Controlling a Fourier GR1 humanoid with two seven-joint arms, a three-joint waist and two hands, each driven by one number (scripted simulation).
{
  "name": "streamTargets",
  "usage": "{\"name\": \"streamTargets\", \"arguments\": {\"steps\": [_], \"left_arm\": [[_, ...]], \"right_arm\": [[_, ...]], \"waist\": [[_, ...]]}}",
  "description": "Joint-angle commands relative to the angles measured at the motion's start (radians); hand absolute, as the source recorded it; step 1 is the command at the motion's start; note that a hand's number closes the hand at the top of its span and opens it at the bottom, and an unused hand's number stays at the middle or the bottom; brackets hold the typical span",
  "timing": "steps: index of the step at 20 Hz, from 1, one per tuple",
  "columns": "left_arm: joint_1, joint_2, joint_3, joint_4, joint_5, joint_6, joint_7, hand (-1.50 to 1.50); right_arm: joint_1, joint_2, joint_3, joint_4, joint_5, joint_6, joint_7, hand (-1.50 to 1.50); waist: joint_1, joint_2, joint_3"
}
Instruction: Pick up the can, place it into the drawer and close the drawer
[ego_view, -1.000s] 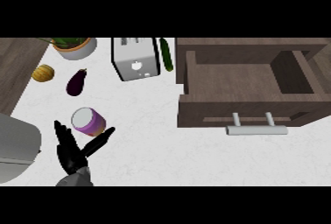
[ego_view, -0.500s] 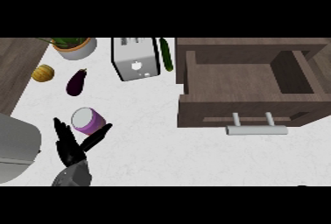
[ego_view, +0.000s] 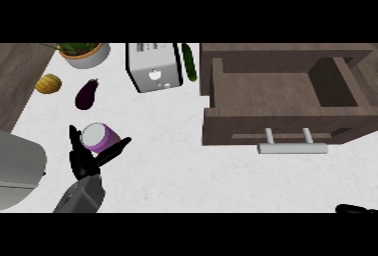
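A purple can with a pale lid stands on the white counter at the left. My left hand comes up from below it. Its straight fingers rise along the can's left side and its thumb points up along the right side, so the can sits in the gap between them. The wooden drawer at the upper right is pulled out and shows a bare inside. Its metal handle faces me. Only a black sliver of my right hand shows at the lower right edge.
A toaster and a cucumber lie at the back, left of the drawer. An eggplant, a small orange fruit and a potted plant sit behind the can. A grey rounded object fills the left edge.
My left forearm has shifted slightly left and the hand has edged up closer around the can. The can and the drawer have not moved.
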Motion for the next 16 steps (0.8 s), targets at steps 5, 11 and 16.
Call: {"name": "streamTargets", "arguments": {"steps": [5,11,16], "left_arm": [[-0.103,0.060,0.021,0.147,0.016,-0.181,-0.032,1.50],[-0.188,0.111,0.040,0.224,0.009,-0.226,-0.083,1.50],[-0.244,0.045,-0.070,0.217,-0.076,-0.291,-0.045,1.50]], "right_arm": [[0.019,0.022,0.021,-0.043,0.018,-0.004,0.030,-1.50],[0.067,0.022,-0.023,-0.052,-0.015,0.027,-0.037,-1.50],[-0.010,-0.023,-0.059,0.037,-0.021,0.029,-0.041,-1.50]], "waist": [[-0.003,0.001,0.000],[-0.014,0.003,-0.001],[-0.007,0.000,0.001]]}}
